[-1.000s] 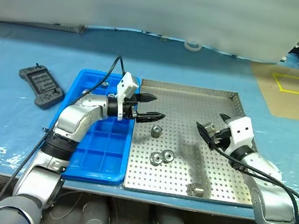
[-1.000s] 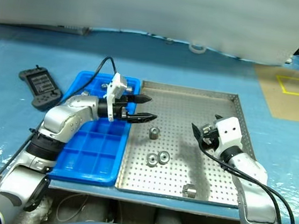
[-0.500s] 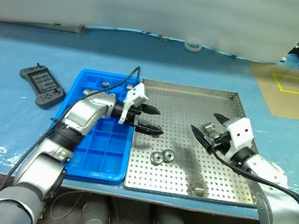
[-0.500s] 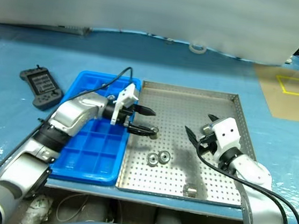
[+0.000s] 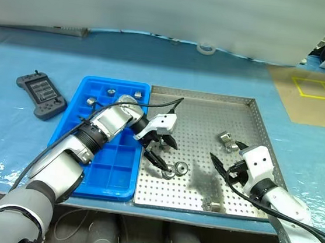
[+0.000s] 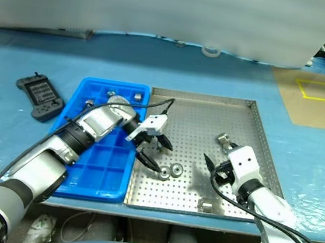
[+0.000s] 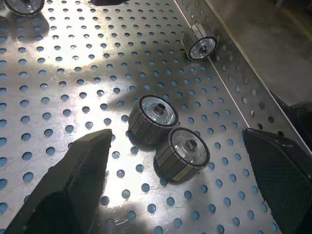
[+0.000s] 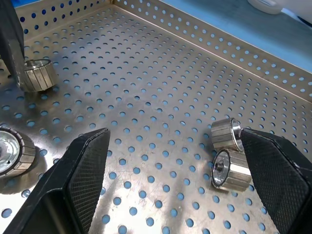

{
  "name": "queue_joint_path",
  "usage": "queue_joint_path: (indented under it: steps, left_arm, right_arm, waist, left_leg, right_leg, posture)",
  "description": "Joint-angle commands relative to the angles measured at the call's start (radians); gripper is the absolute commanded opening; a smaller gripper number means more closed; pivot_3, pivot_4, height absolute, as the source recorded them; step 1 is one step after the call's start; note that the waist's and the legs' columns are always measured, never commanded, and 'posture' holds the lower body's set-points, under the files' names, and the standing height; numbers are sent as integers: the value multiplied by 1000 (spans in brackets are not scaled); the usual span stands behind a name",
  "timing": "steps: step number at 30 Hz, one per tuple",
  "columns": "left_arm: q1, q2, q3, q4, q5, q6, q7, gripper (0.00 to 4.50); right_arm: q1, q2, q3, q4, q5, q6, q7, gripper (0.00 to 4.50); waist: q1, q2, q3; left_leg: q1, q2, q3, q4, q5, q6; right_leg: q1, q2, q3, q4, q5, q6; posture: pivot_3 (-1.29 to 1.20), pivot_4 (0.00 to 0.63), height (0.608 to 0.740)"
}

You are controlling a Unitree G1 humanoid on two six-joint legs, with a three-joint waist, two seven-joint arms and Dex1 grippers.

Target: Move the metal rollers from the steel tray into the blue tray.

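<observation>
The steel tray [image 5: 205,103] lies in the middle with several metal rollers on it. Two rollers [image 5: 176,170] stand side by side, and my left gripper [image 5: 167,156] hangs open just over them, tilted down; the left wrist view shows the pair [image 7: 168,134] between its fingers [image 7: 73,180], untouched. Near the tray's front rim lies another roller [image 5: 214,206]. My right gripper [image 5: 224,150] is open and empty, just in front of a further pair of rollers [image 8: 228,153]. A few rollers [image 5: 112,92] rest in the far compartments of the blue tray [image 5: 107,168], left of the steel tray.
A dark grey handheld controller [image 5: 41,91] lies on the blue table cover left of the blue tray. A roll of tape [image 5: 204,47] sits at the back. A brown floor patch with yellow lines [image 5: 315,92] is at the far right.
My left gripper has swung from above the trays' shared edge down and toward the front, now pointing at the roller pair. The right gripper has drawn back toward the front of the tray.
</observation>
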Motion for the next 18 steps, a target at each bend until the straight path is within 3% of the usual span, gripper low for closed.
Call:
queue_joint_path:
  steps: [1, 6, 18]
  left_arm:
    - [-58, -40, 67, 90, 18, -70, 60, 4500]
    - [-116, -64, 138, 217, 22, -115, 102, 4500]
    - [-163, -105, 140, 549, 199, -317, 197, 4500]
  right_arm:
    - [29, -1, -43, -62, -6, -9, -11, 4445]
    - [18, -3, -44, -40, -8, -16, -12, 4445]
    - [-24, -3, -16, -24, -23, -8, -6, 4445]
  waist:
    - [-3, 0, 0]
    - [-25, 0, 0]
    - [-31, -1, -1]
  left_leg:
    - [0, 0, 0, 1, 0, 0]
    - [0, 0, 0, 1, 0, 0]
    - [0, 0, 0, 1, -2, 3]
  right_leg:
    - [0, 0, 0, 0, 0, 0]
    - [0, 0, 0, 0, 0, 0]
    - [1, -1, -1, 0, 0, -1]
  posture:
    - [-495, 150, 740]
    - [-497, 150, 740]
    - [-469, 150, 740]
